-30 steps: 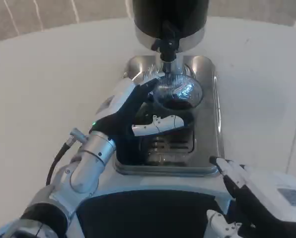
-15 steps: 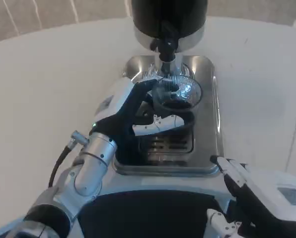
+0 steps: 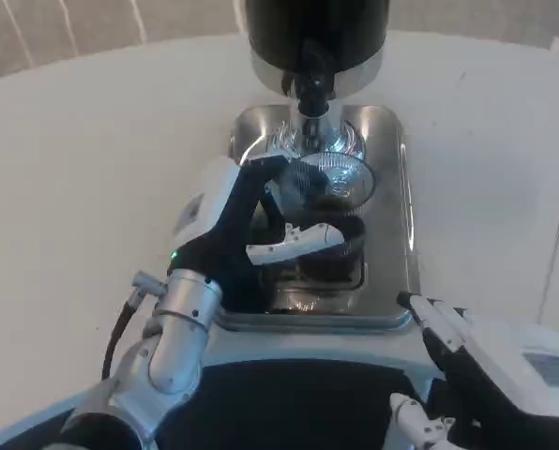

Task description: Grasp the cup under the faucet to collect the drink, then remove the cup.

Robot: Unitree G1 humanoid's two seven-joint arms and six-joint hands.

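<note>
The cup [image 3: 328, 192] was held above the drip tray [image 3: 401, 178], just under the faucet [image 3: 311, 92]. Left hand [image 3: 247, 225] wrapped it from the left; right hand [image 3: 491, 361] waited near-right, off the tray.

Steel drip tray [image 3: 406, 225] on white table [image 3: 92, 169].

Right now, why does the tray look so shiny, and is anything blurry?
In the head view, the metal drip tray mirrors the room light, so bright glare streaks run along its rim; the clear cup held by the left hand glints too; the right hand, close to the camera, looks a bit soft.
</note>
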